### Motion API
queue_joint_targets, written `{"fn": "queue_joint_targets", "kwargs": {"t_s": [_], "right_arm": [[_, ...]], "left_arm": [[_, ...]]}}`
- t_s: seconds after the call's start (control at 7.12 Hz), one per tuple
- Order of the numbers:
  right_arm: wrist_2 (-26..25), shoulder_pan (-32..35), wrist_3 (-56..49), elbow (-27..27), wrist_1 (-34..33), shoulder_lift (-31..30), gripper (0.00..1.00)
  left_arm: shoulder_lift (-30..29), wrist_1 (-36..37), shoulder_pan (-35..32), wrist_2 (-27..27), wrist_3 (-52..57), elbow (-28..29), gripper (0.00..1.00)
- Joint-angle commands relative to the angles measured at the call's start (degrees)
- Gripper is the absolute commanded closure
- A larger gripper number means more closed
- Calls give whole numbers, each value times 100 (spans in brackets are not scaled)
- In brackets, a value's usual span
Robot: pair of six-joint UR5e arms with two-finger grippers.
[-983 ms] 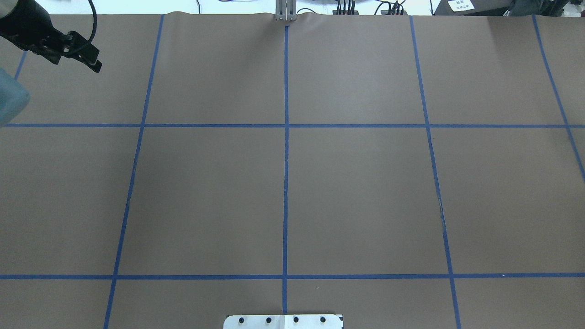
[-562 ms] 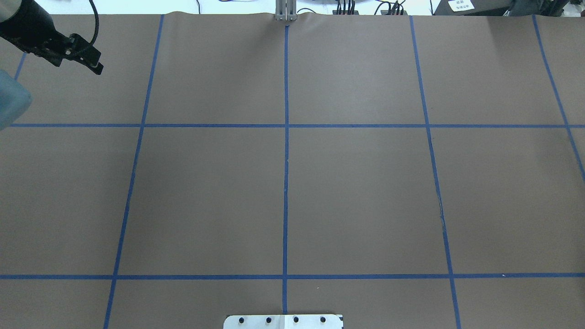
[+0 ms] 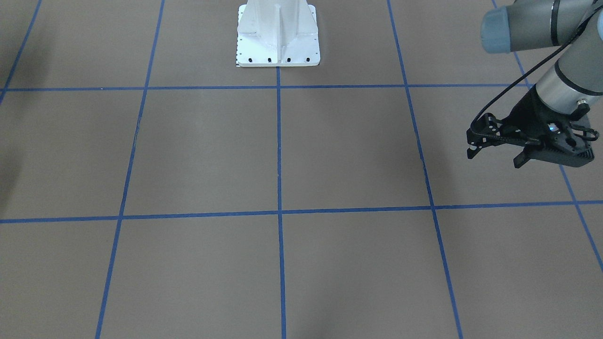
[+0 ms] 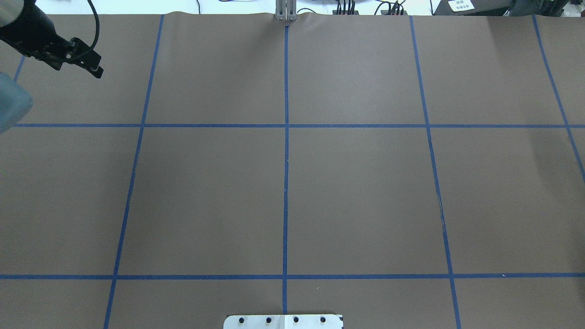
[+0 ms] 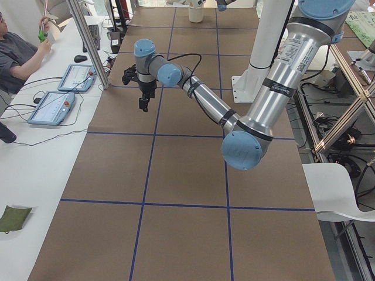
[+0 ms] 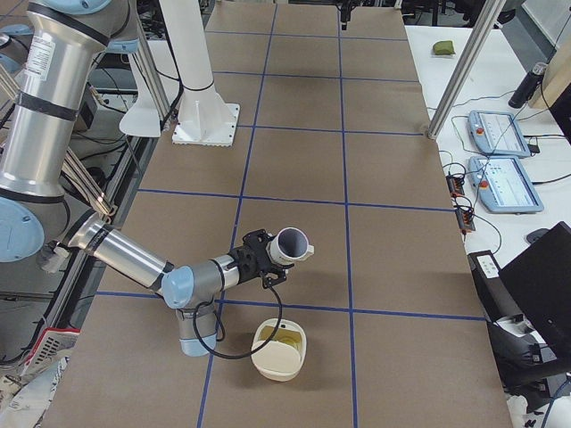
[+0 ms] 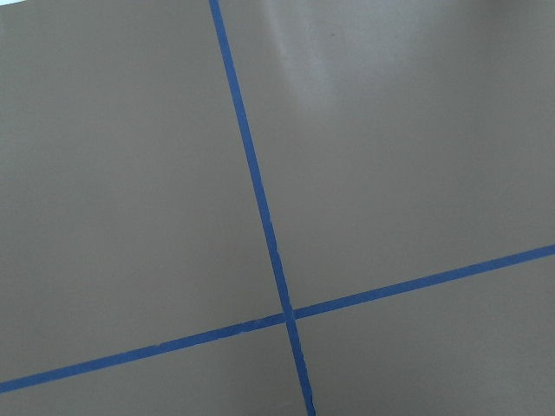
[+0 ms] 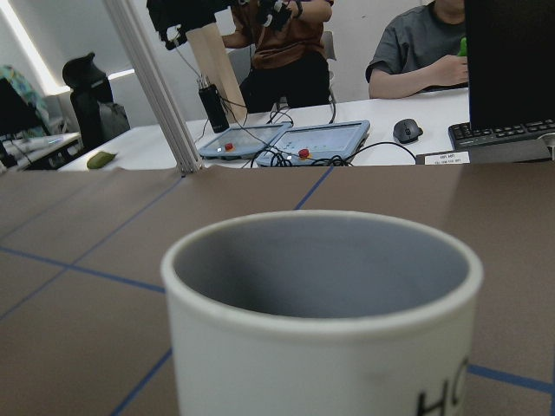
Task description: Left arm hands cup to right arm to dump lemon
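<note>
The cream-white cup (image 6: 292,242) is at the tip of my right arm, the near arm in the exterior right view, tilted above the table. My right gripper (image 6: 268,259) is against its wall; I cannot tell if it is shut. In the right wrist view the cup (image 8: 321,347) fills the bottom, its grey inside empty, dark letters on the wall. Yellow-green lemon (image 6: 285,336) lies in a cream bowl (image 6: 268,367) below the cup. My left gripper (image 3: 494,157) is open and empty above the table's far left corner (image 4: 97,69), and it also shows in the exterior left view (image 5: 143,105).
The white robot base (image 3: 278,37) stands at the table's near middle edge. Brown paper with blue tape lines (image 7: 277,277) covers the table. Operators, tablets (image 8: 321,139) and a metal post (image 8: 156,87) are beyond the far edge.
My left gripper has shifted slightly down and turned a little at the far left corner. Nothing else has visibly moved in the overhead view.
</note>
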Motion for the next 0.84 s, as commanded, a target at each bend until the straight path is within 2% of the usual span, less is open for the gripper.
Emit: {"fn": "queue_joint_targets", "kwargs": {"t_s": [0.0,0.14,0.42,0.56,0.7], "right_arm": [[334,2,-1980,399,-1177,-2,73],[370,-7,-2039,828,-1766,33,74],[353,-16,-2040,1952,-3494,356,74],[344,-25,-2031,2358,-4443,802,74],[300,-103,-2022,2519,-5244,1364,74]], "left_arm": [[5,-5,21,-4,0,31,0],[5,3,38,-4,0,31,0],[5,3,47,-4,0,31,0],[-4,3,47,-13,-44,23,0],[-21,-5,108,-13,-270,14,0]]}}
